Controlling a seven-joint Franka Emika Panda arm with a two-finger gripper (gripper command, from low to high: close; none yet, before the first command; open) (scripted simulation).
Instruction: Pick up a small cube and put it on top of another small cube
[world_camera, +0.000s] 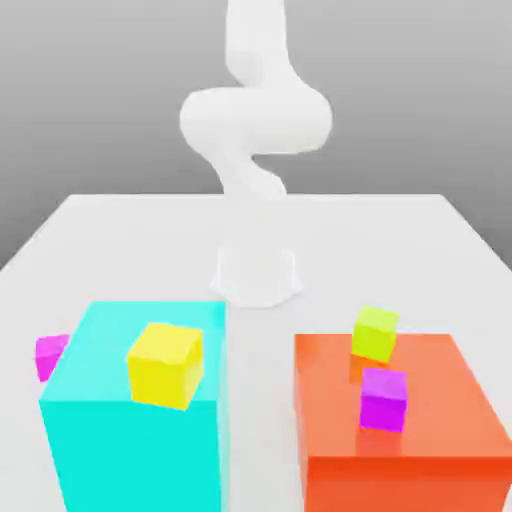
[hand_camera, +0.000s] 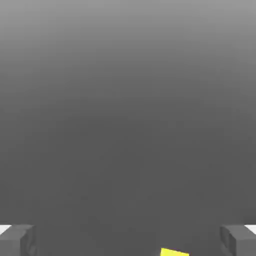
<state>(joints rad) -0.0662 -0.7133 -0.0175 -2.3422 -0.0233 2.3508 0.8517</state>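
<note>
Plain white tabletop (world_camera: 258, 222). One small glossy magenta cube (world_camera: 383, 400), on the orange-red block (world_camera: 400, 400); its twin, another small magenta cube (world_camera: 50, 357), beside the cyan block (world_camera: 140, 440). Gripper (hand_camera: 128, 241): fingers spread, empty. Done, apparently: nothing. Left: grasping, lifting, stacking.

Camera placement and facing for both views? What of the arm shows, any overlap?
Exterior view: off the arm, facing the robot's base across the table, angled down; the white arm shows.
Hand view: on the hand, looking out past the open gripper; both fingers show.
Shared: probably the yellow cube, a sliver in the hand view.
</note>
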